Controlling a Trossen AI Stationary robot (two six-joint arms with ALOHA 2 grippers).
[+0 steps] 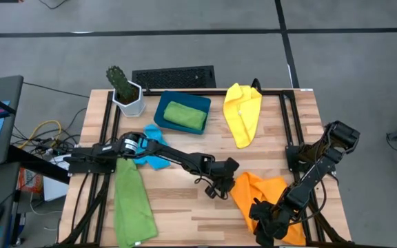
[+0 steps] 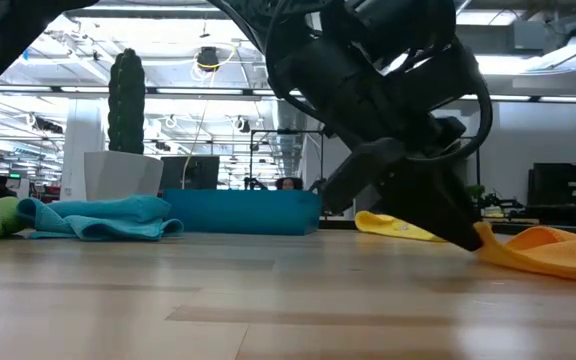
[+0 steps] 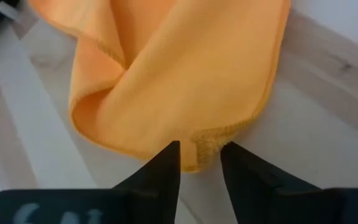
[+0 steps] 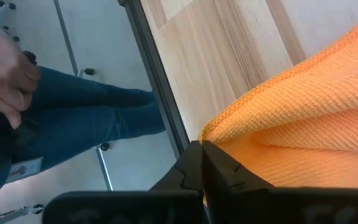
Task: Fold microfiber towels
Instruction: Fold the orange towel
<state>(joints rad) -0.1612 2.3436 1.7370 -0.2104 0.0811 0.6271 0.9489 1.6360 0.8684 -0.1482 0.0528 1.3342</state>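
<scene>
The orange towel (image 1: pixel 262 189) lies crumpled on the table at the near right. My left gripper (image 1: pixel 224 182) reaches in from the left and slants down. It is open, and its fingers stand on either side of the towel's left corner (image 3: pixel 207 149). My right gripper (image 1: pixel 262 213) is shut on the orange towel at its near side. A yellow towel (image 1: pixel 243 110) lies at the far right, a blue towel (image 1: pixel 154 148) lies under the left arm, and a green towel (image 1: pixel 133 203) lies at the near left. Another green towel (image 1: pixel 185 116) lies folded in the teal tray (image 1: pixel 161 118). My right gripper pinches the orange towel's hemmed edge (image 4: pixel 222 127) between its two shut fingers, at the towel's near side. The fingers slant down at it from the table's right. The towel lies slack on the table beyond the fingers.
A potted cactus (image 1: pixel 125 91) and a black grille (image 1: pixel 174 77) stand at the far left. Black rails (image 1: pixel 284 117) run along the table's sides. A person (image 4: pixel 73 118) stands just past the table's edge.
</scene>
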